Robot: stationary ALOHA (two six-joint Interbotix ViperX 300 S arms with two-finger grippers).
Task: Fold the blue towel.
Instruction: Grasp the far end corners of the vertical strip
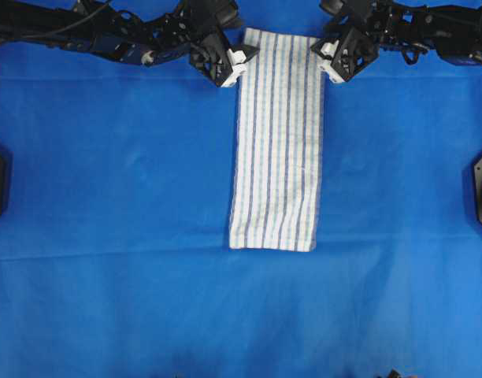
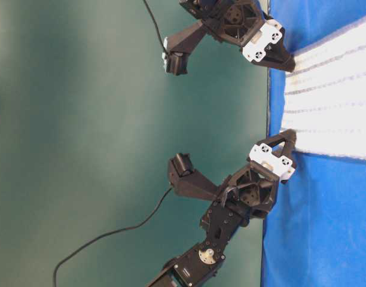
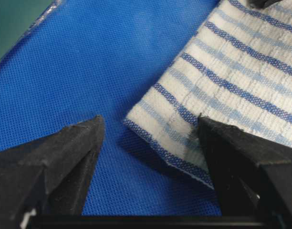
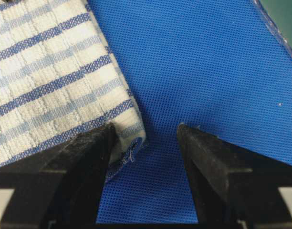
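Overhead exterior view shows one blue towel (image 1: 276, 142), a long white strip with thin light and dark blue stripes, lying flat in the middle of my surface (image 1: 107, 197), which is draped in one plain blue cloth. Its short far edge sits between my two arms. My left gripper (image 1: 235, 64) is at the towel's far left corner and my right gripper (image 1: 329, 61) at its far right corner; both have their fingers spread wide and neither holds anything. From my left wrist camera, the towel corner (image 3: 184, 138) lies between my two dark fingers (image 3: 65, 157), nearer the right-hand one, with bare cloth on the other side. From my right wrist camera, the opposite corner (image 4: 122, 129) touches the left-hand finger (image 4: 84, 162), slightly curled up, while the other finger stands over bare blue cloth. To do this step well, I judge that I should shift each gripper so its corner sits squarely between the fingers, pinch only the towel and not the cloth beneath, and close both sides together. Count: one towel, one blue cloth, two grippers, two fingers each.
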